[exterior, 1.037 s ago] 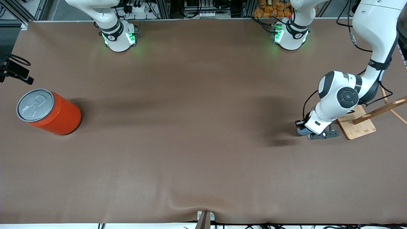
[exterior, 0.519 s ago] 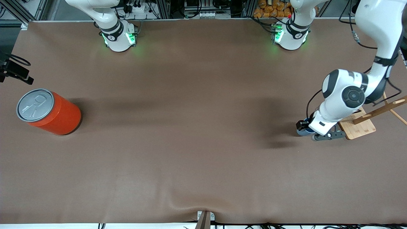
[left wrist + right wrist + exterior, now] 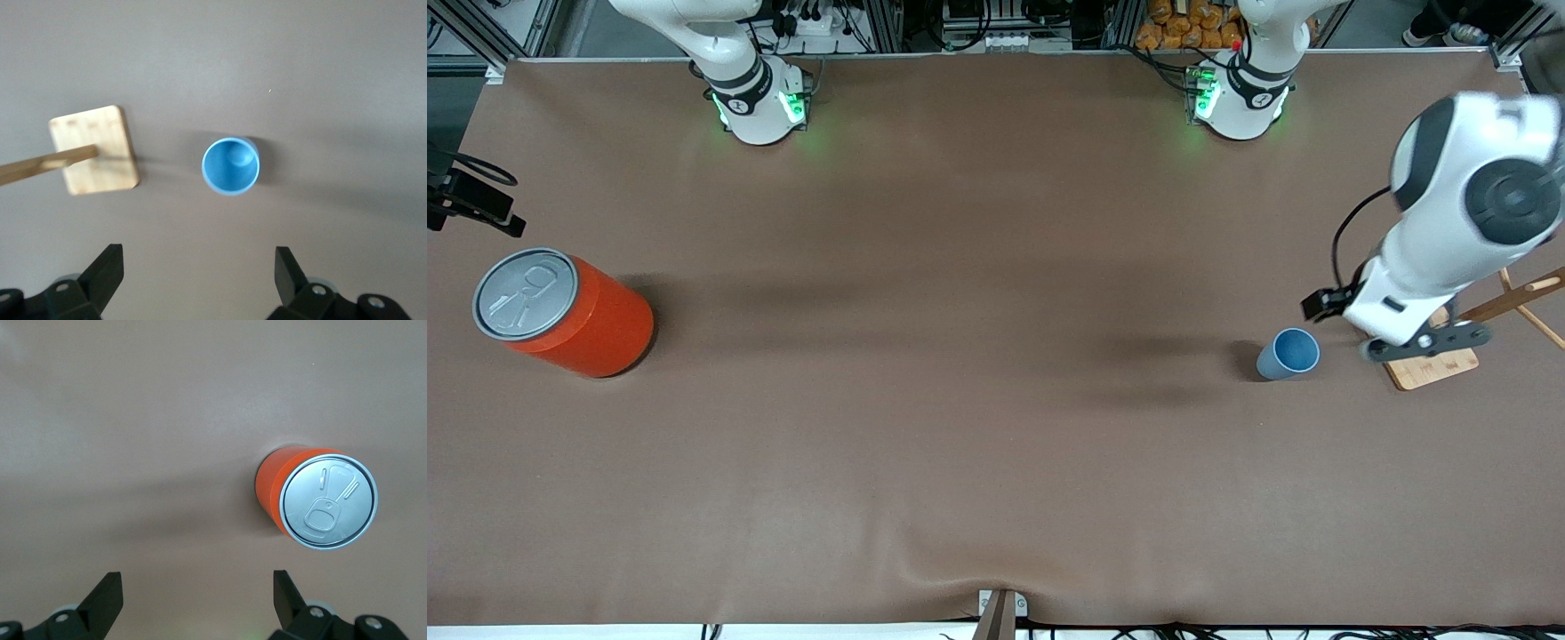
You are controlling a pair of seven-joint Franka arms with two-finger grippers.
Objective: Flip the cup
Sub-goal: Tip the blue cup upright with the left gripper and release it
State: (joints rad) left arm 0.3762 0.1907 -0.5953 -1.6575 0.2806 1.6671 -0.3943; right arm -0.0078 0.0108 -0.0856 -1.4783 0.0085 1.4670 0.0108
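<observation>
We judge the flip done: the small light-blue tapered plastic cup point(image 3: 1288, 354) stands mouth-up on the brown surface point(image 3: 960, 400), left gripper point(image 3: 197, 277) above it with jaws spread, right gripper point(image 3: 197, 597) waiting with jaws spread over the orange can point(image 3: 313, 499).

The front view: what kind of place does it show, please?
Probably a robotics lab: two arms are bolted along one edge of a brown-covered table, with cables and metal framing past that edge, and the only props are a cup, an orange can and a wooden stand.
</observation>
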